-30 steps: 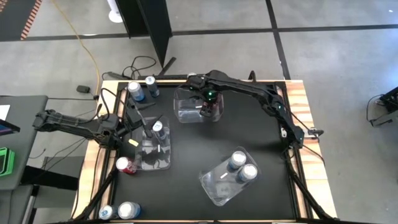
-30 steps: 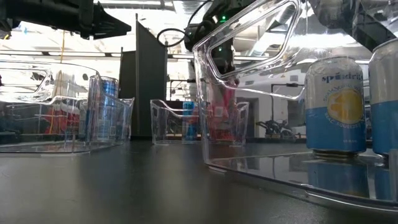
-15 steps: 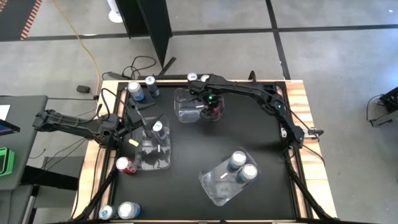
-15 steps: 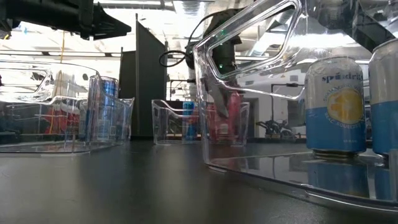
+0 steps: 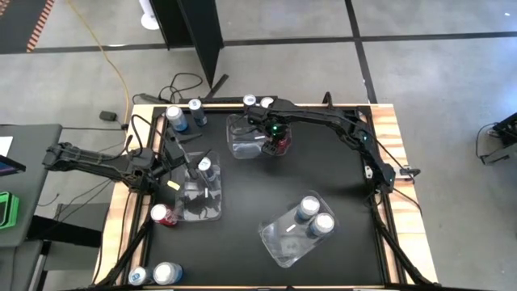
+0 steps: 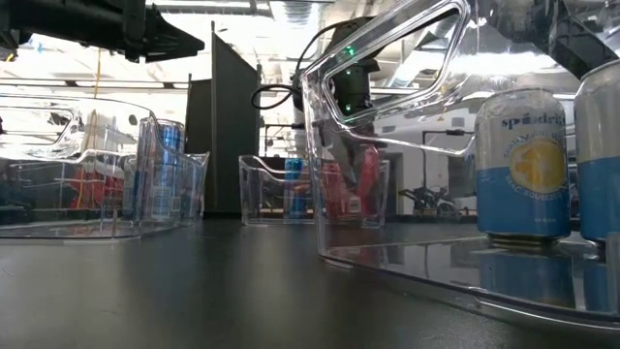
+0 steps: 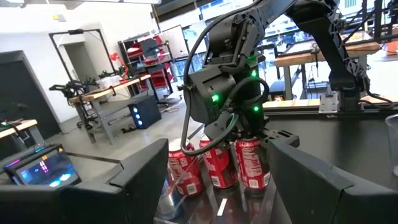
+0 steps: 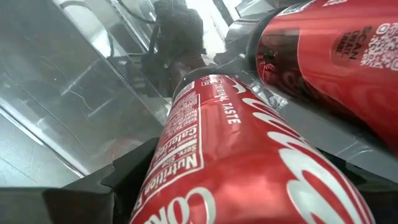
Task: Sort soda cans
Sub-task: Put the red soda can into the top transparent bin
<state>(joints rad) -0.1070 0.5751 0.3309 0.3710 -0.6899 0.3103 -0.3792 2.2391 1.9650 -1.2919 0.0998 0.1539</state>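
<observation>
The right gripper (image 5: 277, 139) is down inside the far bin (image 5: 242, 141), its body hiding most of the red cans (image 7: 217, 163) there; a red can (image 8: 249, 180) sits between its spread fingers, grip or release unclear. The left gripper (image 5: 174, 158) waits open over the left bin (image 5: 212, 202), beside a blue can (image 5: 207, 166)

Your overhead camera looks straight down on the whole black-topped desk (image 5: 323, 186). The low one sits at desk level, facing the room. Your left wrist camera faces the clear plastic bin of red cans (image 7: 214, 165), shared with overhead; your right wrist camera sits close against a red can (image 8: 249, 168).
</observation>
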